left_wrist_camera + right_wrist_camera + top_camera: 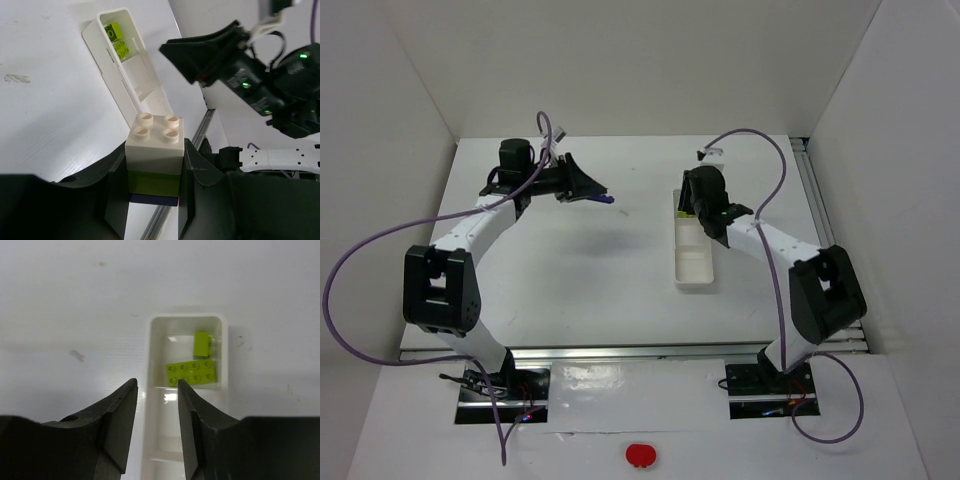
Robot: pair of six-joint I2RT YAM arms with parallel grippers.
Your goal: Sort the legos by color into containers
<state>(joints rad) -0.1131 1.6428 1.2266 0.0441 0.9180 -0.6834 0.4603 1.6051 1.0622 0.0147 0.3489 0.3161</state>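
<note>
White table [580, 270], white walls [380, 120] on three sides.

Top view: left gripper [592, 190] is side-on and pinches a small stack [608, 198]; only its dark end shows past the fingertips. Tray [694, 268] lies well apart, ahead of that gripper. Right gripper [703, 222] hangs over the tray's far half.

Left wrist view: left gripper [154, 192] is clamped on the stack's [155, 160] flat side walls. It has three layers: white, yellow-green, dark purple-blue. The long axis runs white to purple, parallel to the pads, with the stud face toward the camera. Judged rigid, light and smooth; the layers could shear apart, so hold the walls squarely. Tray [150, 95] lies beyond the fingertips, long axis receding, with yellow-green bricks [118, 41] at its far end.

Right wrist view: right gripper [156, 410] is spread, nothing between. Tray [150, 340] runs straight ahead beneath it. The far compartment [165, 337] holds the yellow-green bricks [192, 372]; the longer one lies crosswise.
</note>
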